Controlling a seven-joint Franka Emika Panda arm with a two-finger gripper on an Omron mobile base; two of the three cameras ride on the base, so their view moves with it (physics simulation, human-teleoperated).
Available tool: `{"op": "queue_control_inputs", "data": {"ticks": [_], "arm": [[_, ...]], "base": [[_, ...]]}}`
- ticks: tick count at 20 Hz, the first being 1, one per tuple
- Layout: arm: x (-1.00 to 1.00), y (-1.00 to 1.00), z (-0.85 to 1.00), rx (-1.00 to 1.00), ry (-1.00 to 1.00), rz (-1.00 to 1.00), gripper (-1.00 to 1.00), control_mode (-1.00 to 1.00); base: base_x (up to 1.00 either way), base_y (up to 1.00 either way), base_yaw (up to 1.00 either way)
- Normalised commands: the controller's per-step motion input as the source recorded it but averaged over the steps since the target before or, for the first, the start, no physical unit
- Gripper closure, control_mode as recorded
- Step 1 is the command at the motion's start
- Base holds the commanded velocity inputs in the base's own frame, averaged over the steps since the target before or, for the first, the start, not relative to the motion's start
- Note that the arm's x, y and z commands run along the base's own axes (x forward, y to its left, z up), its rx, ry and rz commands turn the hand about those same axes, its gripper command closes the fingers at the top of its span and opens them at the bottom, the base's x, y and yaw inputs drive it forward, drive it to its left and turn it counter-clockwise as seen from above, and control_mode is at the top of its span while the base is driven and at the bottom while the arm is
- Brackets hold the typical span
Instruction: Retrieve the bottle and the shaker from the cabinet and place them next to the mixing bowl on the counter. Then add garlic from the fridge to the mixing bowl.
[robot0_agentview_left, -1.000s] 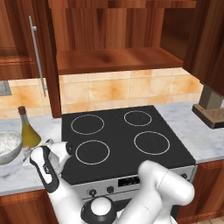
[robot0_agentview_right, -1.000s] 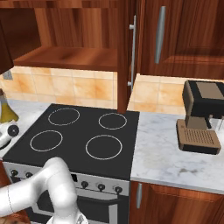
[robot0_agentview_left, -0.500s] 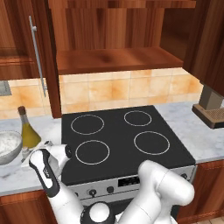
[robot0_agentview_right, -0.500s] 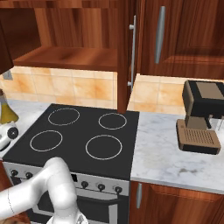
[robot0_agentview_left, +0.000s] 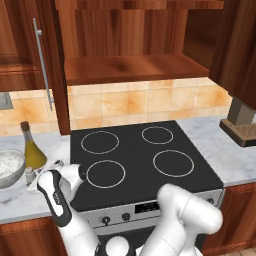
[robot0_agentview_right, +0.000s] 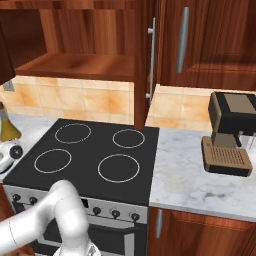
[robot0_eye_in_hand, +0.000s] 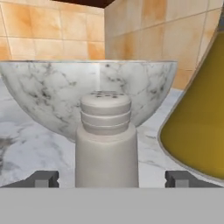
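In the hand view the small pale grey shaker stands upright on the marbled counter. My gripper is open, with one fingertip on each side of the shaker and a gap between each tip and it. Right behind the shaker is the mixing bowl, and the olive-yellow bottle stands close on its right. In the left base view the bottle, the bowl and the shaker are grouped at the left of the counter. The cabinet is open. Fridge and garlic are out of view.
The black stovetop lies just right of the group, under my arm. The open cabinet door with its bar handle hangs above the bottle. A coffee machine stands on the counter at the far right.
The jaws are open around the shaker, which stands free on the counter. The arm has hardly moved.
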Motion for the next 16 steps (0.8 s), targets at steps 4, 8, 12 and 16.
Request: {"op": "queue_control_inputs", "data": {"ticks": [4, 8, 12, 16], "arm": [[-0.33, -0.57, 0.45, 0.0, 0.02, 0.0, -1.0, -1.0], [-0.59, -0.71, 0.69, -0.02, 0.1, 0.0, -1.0, -1.0], [-0.48, -0.81, 0.95, -0.05, 0.34, -0.03, -1.0, -1.0], [-0.19, -1.0, 0.88, -0.09, 0.46, -0.09, -1.0, -1.0]], "base": [[0.0, 0.0, 0.0], [0.0, 0.0, 0.0], [0.0, 0.0, 0.0], [0.0, 0.0, 0.0]]}}
